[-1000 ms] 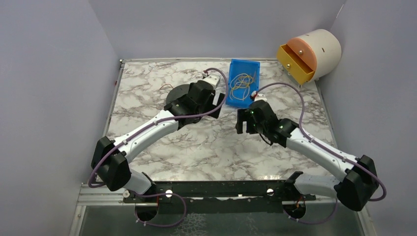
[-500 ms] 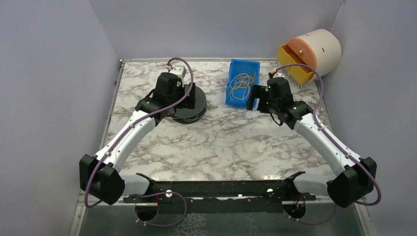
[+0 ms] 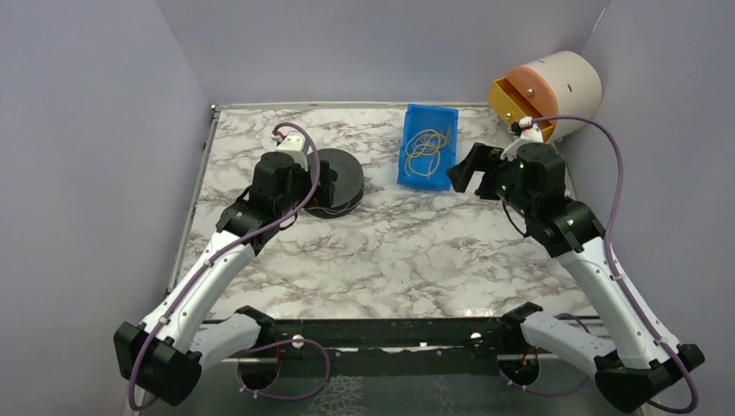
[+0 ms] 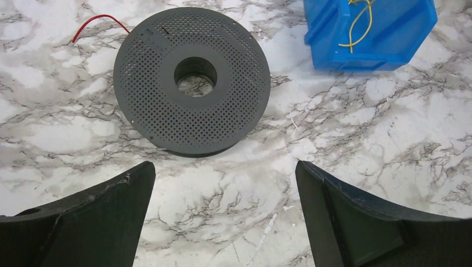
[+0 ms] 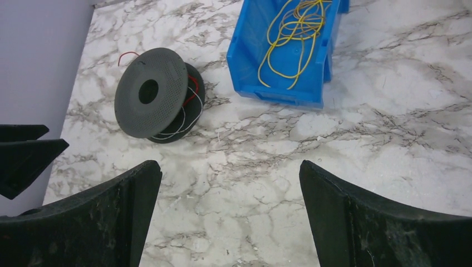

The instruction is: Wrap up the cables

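One dark perforated spool [image 3: 334, 180] lies toward the far left of the worktop [image 3: 390, 251]. One loose red cable end [image 4: 94, 25] trails from it; the wound strands are too fine to count. One blue bin [image 3: 433, 111] at the far edge holds one tangle of yellow wires [image 3: 425, 143]. One round drawer unit [image 3: 563, 82] stands past the far right corner. Two claws: left claw [image 4: 222, 172], right claw [image 5: 229, 169].

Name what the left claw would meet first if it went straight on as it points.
Probably the black perforated spool, straight ahead of the open left claw; depth is unclear, so it may touch the marble table first.
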